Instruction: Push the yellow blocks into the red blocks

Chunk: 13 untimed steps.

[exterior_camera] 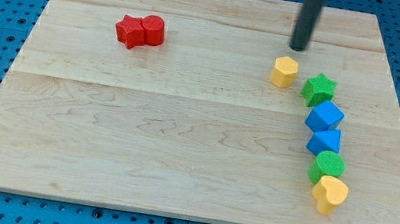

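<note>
The rod stands upright, my tip [299, 48] just behind the yellow hexagonal block [284, 71], holding nothing. A yellow heart block [329, 194] sits bottom right. Two touching red blocks [139, 31] lie far left on the worktop [140, 135].

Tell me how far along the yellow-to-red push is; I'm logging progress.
Done: nothing; both yellow blocks sit far from the red pair. In hand: my tip stands just behind the yellow hexagon. Left: that one and the yellow heart beside the green cylinder.
</note>
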Each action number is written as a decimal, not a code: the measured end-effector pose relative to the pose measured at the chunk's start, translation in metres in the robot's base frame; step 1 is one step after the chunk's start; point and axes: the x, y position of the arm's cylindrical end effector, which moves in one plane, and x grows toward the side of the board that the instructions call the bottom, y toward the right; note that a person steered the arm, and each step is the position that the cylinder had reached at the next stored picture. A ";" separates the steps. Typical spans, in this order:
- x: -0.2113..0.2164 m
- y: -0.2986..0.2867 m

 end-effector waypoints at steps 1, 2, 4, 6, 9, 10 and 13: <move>0.043 -0.010; 0.063 -0.071; 0.036 -0.161; 0.026 -0.148; -0.023 -0.067; -0.012 0.046; 0.217 0.092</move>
